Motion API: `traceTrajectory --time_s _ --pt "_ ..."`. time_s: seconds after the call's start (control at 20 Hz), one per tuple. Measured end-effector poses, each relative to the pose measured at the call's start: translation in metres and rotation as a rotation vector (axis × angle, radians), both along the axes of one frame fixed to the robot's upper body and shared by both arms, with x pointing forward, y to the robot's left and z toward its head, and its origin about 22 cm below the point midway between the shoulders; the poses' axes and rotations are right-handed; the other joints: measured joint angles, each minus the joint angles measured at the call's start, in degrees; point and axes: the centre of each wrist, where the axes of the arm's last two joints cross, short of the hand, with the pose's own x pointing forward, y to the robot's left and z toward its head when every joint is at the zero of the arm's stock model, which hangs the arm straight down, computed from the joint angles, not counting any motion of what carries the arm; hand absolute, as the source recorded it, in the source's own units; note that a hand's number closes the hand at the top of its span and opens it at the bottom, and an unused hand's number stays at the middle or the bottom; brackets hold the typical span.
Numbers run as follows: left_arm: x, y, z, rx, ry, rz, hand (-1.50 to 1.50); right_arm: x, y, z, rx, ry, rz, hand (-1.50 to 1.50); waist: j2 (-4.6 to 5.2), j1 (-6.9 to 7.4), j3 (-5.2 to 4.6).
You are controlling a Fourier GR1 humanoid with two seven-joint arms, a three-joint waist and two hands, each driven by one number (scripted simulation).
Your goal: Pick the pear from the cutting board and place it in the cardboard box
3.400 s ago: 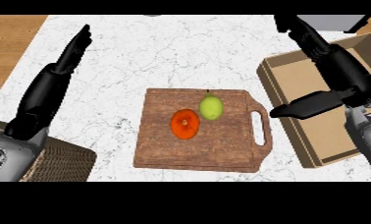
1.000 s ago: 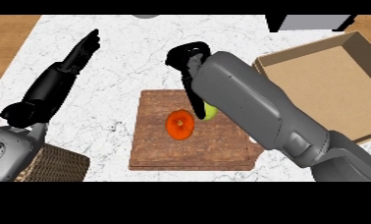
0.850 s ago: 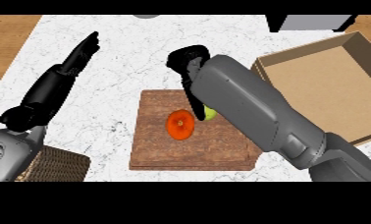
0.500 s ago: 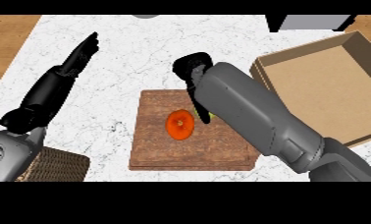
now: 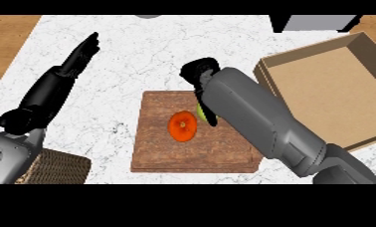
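The pear (image 5: 200,111) lies on the wooden cutting board (image 5: 220,154), and only a thin green sliver of it shows. My right hand (image 5: 200,73) comes down over it from the right, its fingers (image 5: 210,118) not yet round the fruit but hiding most of it. The grey right forearm crosses the board's right half. The open cardboard box (image 5: 332,85) stands to the right of the board, partly behind that forearm. My left hand (image 5: 81,56) rests open at the upper left, fingers straight, well away from the board.
An orange-red tomato (image 5: 182,126) sits on the board just left of the pear. A wicker basket (image 5: 53,166) is at the lower left corner. A grey appliance (image 5: 311,22) stands at the back right. The counter's wooden edge (image 5: 15,32) runs along the left.
My right hand has swung from beside the box over to the board and now hovers above the pear, not yet closed round it but almost hiding it. The left hand has stayed still.
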Motion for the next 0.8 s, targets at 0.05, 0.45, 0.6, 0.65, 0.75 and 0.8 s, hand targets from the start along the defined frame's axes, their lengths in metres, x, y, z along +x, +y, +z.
traceTrajectory --time_s 0.05,0.45,0.6,0.65,0.75,0.8 --pt "0.0 0.001 -0.001 0.0 -0.003 0.0 0.0 -0.002 0.001 -0.004 -0.001 0.007 0.0 -1.5 -0.04 -0.06 0.05" --pt "-0.001 0.004 -0.001 -0.006 -0.005 -0.003 0.0 -0.003 -0.007 -0.031 -0.045 0.005 -0.015 -1.5 -0.05 -0.08 0.1" --pt "0.0 0.004 -0.001 -0.002 -0.01 0.003 0.0 -0.004 -0.012 -0.04 -0.057 -0.001 -0.016 -1.5 -0.05 -0.16 0.11" --pt "0.0 0.005 -0.001 -0.002 -0.008 -0.001 0.0 -0.005 -0.013 -0.043 -0.058 -0.001 -0.018 -1.5 -0.06 -0.16 0.09" --pt "0.0 0.003 0.0 0.0 -0.001 -0.004 0.0 -0.004 -0.016 -0.047 -0.052 0.005 -0.028 -1.5 -0.04 -0.09 0.01" --pt "-0.001 0.004 0.001 -0.001 0.0 -0.001 0.0 -0.003 -0.018 -0.048 -0.055 0.011 -0.028 -1.5 -0.04 -0.1 -0.05"
